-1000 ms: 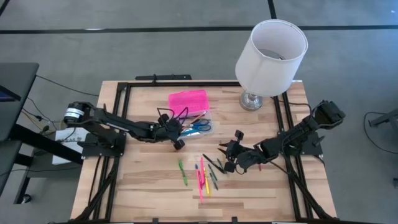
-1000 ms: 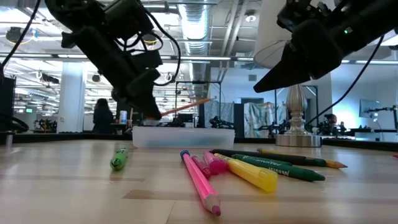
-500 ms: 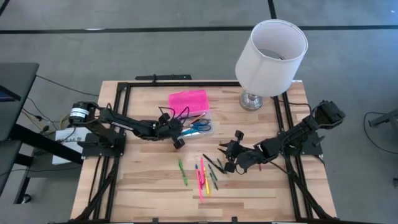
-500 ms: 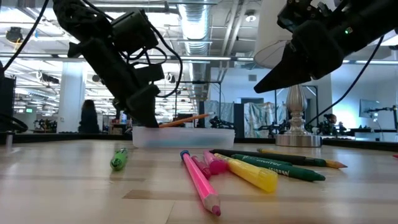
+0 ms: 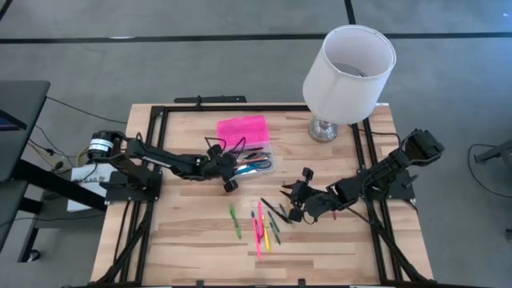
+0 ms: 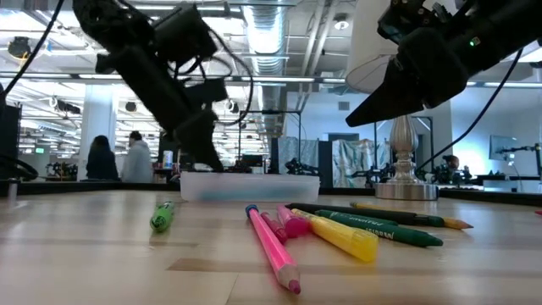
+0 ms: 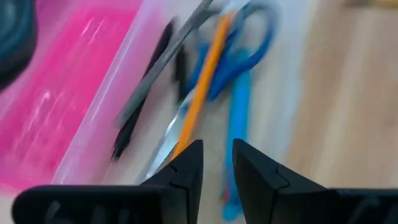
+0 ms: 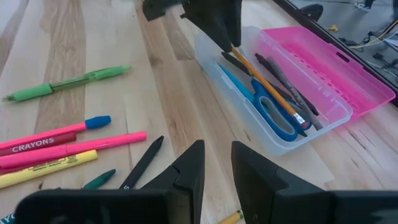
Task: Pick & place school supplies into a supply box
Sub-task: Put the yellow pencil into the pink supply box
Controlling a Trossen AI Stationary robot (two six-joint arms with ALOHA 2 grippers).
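Note:
The supply box stands open at the table's middle, its clear base (image 5: 258, 165) beside its pink lid (image 5: 242, 130). In the base lie an orange pencil (image 7: 202, 93), blue-handled scissors (image 7: 249, 56), a blue pen (image 7: 237, 130) and dark pens (image 8: 283, 78). My left gripper (image 7: 217, 168) hangs open, slanting down over the base's left end (image 8: 208, 43), with the pencil's near end just under its fingertips. My right gripper (image 8: 216, 163) waits open above the loose supplies: a green pen (image 5: 235, 222), pink and yellow markers (image 5: 261, 229) and dark pencils (image 5: 277, 214), all flat on the table. My left gripper stands over the orange pencil's near end (image 8: 235, 50). One finger (image 7: 183, 171) hides that end, so I cannot tell whether it touches. The pencil lies lengthwise in the box's base, and nothing shows in the gap between the fingers.
A lamp with a white shade (image 5: 350, 74) stands at the far right of the table. Black frame rails (image 5: 146, 168) run along the left, right and far edges. Bare wood lies near the front edge.
The orange pencil slanted up from my left gripper over the box's rim. It has sunk lower and now lies inside the base, gone from above the rim in the low view. My left gripper has rolled a little over the box's left end.

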